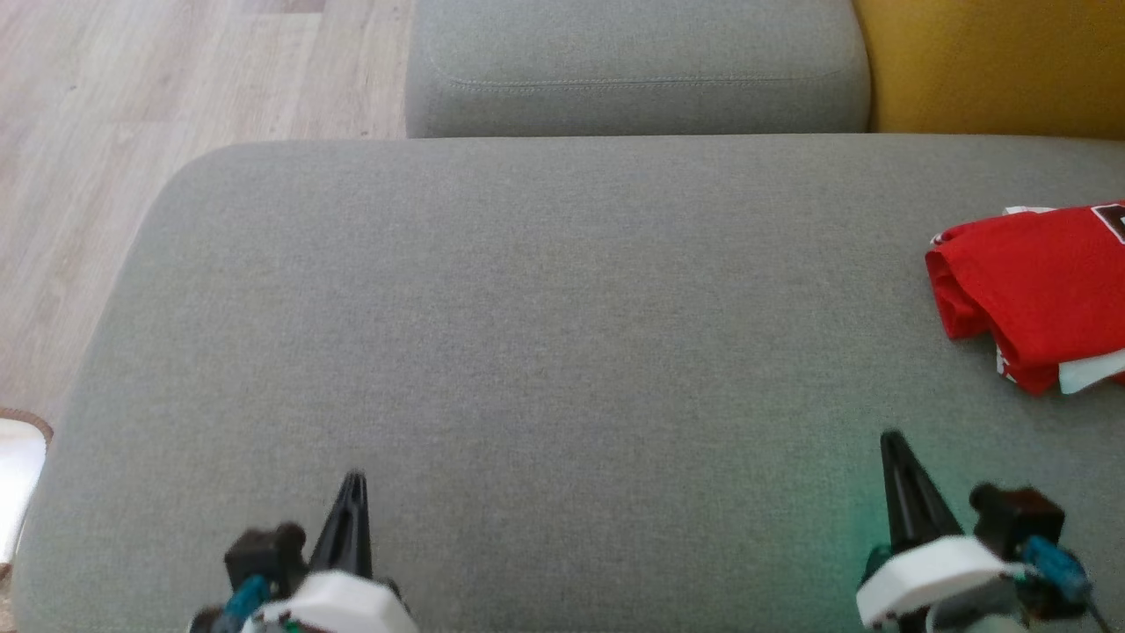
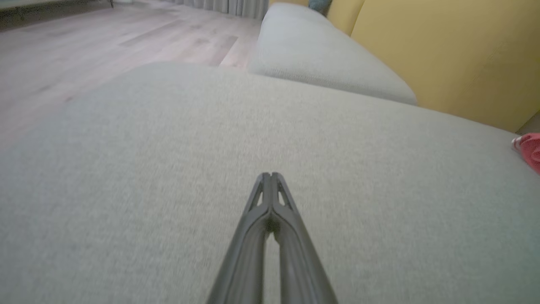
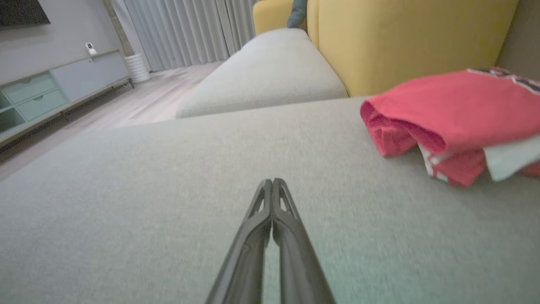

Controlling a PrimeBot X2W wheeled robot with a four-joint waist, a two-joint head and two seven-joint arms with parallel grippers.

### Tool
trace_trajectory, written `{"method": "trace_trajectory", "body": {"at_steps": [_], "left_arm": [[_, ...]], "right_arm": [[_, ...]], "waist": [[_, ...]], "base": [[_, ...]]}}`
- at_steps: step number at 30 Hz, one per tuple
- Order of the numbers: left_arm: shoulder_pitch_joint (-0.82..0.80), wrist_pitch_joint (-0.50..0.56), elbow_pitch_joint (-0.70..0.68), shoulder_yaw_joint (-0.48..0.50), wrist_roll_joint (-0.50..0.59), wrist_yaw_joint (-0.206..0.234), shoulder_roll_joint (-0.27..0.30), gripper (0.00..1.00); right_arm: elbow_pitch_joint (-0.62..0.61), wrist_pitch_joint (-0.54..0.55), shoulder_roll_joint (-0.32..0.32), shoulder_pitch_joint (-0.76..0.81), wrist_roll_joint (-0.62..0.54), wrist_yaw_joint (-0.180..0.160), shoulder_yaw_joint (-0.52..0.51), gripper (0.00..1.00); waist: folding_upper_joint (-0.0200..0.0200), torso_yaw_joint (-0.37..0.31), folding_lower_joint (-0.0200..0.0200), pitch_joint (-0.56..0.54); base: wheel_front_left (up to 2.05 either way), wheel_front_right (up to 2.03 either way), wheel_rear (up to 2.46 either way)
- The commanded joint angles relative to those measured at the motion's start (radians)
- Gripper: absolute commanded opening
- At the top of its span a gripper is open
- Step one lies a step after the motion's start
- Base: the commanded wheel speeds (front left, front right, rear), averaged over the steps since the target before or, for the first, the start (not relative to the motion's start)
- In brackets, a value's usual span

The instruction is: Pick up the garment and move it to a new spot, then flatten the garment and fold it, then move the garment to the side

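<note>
The garment [image 1: 1033, 286] is a red jersey with white trim, folded into a bundle at the right edge of the grey cushion [image 1: 545, 334]. It also shows at the right of the right wrist view as the garment [image 3: 447, 114], and its red edge peeks in as the garment [image 2: 529, 152] at the far right of the left wrist view. My left gripper [image 1: 353, 479] sits low at the lower left, shut and empty, fingertips together [image 2: 270, 175]. My right gripper [image 1: 892, 438] is at the lower right, shut and empty [image 3: 272, 181], short of the garment and to its left.
A second grey cushion [image 1: 637, 66] lies beyond the big one, with a yellow backrest [image 1: 993, 61] at the upper right. Wooden floor [image 1: 132, 132] runs along the left. A low sideboard [image 3: 55, 88] and curtains stand far off.
</note>
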Motion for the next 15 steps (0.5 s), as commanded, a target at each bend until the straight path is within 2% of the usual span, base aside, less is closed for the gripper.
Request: {"method": "trace_trajectory", "body": {"at_steps": [1,15], "left_arm": [[-0.022,0.001,-0.024,0.003,-0.016,-0.002,0.0,0.0],[-0.039,0.035,-0.027,0.034,-0.172,-0.028,0.007,0.0]], "right_arm": [[-0.023,0.004,0.0,-0.023,0.017,0.0,-0.003,0.0],[-0.031,0.034,-0.001,-0.036,0.18,0.001,-0.015,0.0]], "waist": [[0.0,0.0,0.0001,0.0],[0.0,-0.006,0.0001,0.003]], "base": [[0.0,0.0,0.0],[0.0,0.0,0.0]]}}
